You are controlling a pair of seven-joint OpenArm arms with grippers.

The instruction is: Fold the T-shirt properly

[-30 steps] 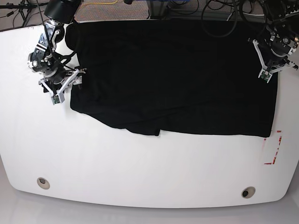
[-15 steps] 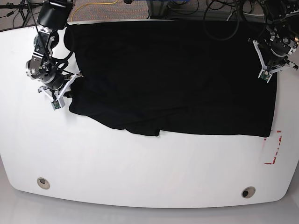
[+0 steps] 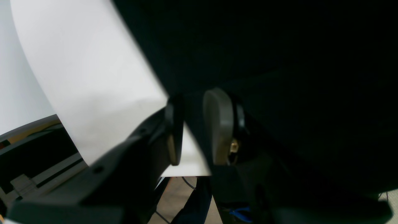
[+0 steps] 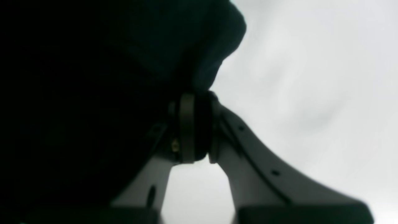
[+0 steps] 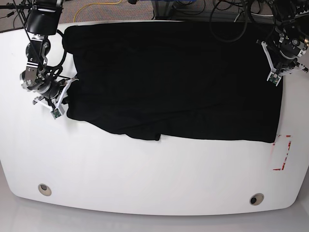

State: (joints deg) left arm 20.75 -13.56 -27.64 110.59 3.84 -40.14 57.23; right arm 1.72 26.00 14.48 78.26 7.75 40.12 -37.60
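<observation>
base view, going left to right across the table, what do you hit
right claw shut on the shirt's left edge → T-shirt spread flat → left claw at its right edge → red tape marks on the table

white table [image 5: 145,179], red tape marks [image 5: 285,153], cables [image 5: 227,19] behind.

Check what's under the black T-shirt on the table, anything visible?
Only the white table shows around the large black soft-fabric T-shirt. The shirt lies spread flat with no obvious bulges; anything beneath it is covered and cannot be seen.
</observation>
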